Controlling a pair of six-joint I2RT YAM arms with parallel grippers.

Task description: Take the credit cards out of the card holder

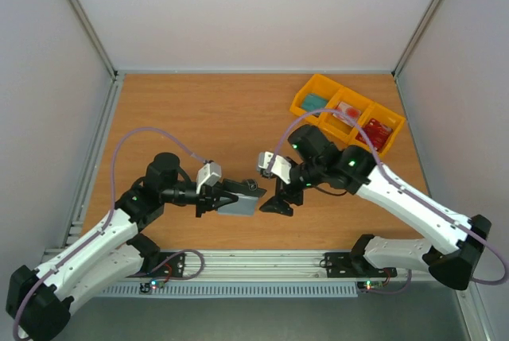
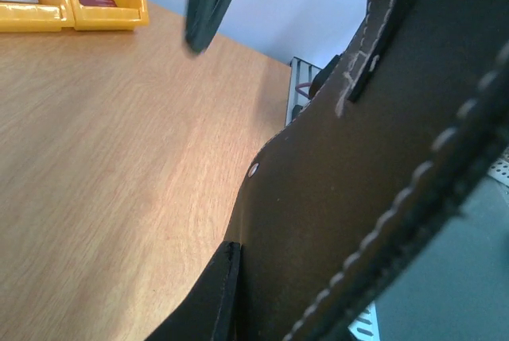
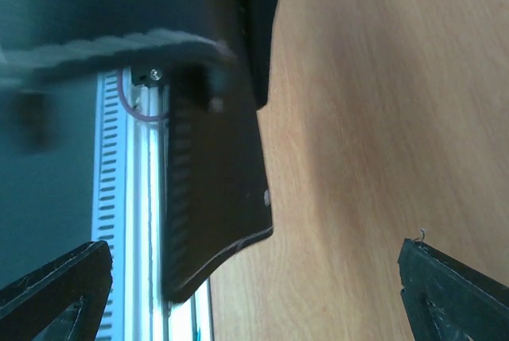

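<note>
Card holder (image 1: pixel 238 206) hangs in my left gripper (image 1: pixel 232 196), pinched at one edge, over the near part of the tabletop (image 1: pixel 199 110) about midway along its near edge. From above it shows as a dark piece with a grey-blue face on its near side, pointing toward the right arm. I judge it to be off the wood, though I cannot be sure from overhead. On the left wrist camera it fills the right half of the view: a dark face with pale stitching along the seams and a small metal stud, bare wood beneath it.

My right gripper (image 1: pixel 278 202) sits just beside the free end of the card holder, jaws spread wide and gripping nothing. On the right wrist camera its two dark fingers (image 3: pixel 56 285) stand at the bottom corners of the view, well apart, with the dark edge of the card holder above and between them and not touching either one.

At the far right corner of the tabletop sits the yellow tray (image 1: pixel 305 91), set at an angle. Its middle compartment holds a red card (image 1: pixel 347 110) with a pale patch, the right compartment another red piece (image 1: pixel 377 134), and the left one a teal piece (image 1: pixel 315 102). All three are too small for me to read any detail.

I cannot tell whether any card is in the card holder's pockets.
</note>
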